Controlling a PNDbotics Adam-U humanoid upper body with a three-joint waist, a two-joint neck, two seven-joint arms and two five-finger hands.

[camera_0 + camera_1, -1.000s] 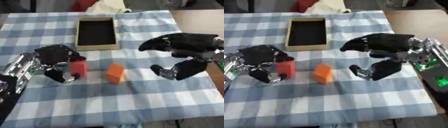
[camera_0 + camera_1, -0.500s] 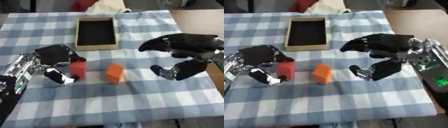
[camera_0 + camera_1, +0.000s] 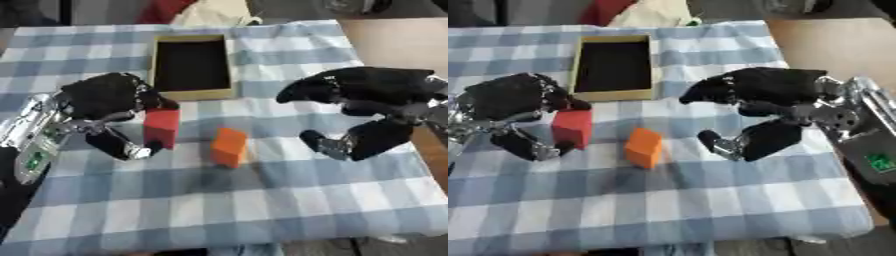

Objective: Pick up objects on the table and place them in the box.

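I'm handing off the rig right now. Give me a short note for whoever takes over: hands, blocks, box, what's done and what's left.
Left hand: fingers and thumb curled round the red block, which looks lifted a little off the cloth.
Right hand: open, holding nothing, right of the orange block.
Orange block: free on the checked cloth, untouched.
Box: beyond the blocks, looks empty.
Done: red block gripped.
Left: both blocks into the box.

Red block's [image 3: 161,127] left side behind left hand [image 3: 103,100]; contact unclear.

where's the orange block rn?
The orange block sits on the checked cloth near the middle, just right of the red block at the left robot hand, on the near side of the box.
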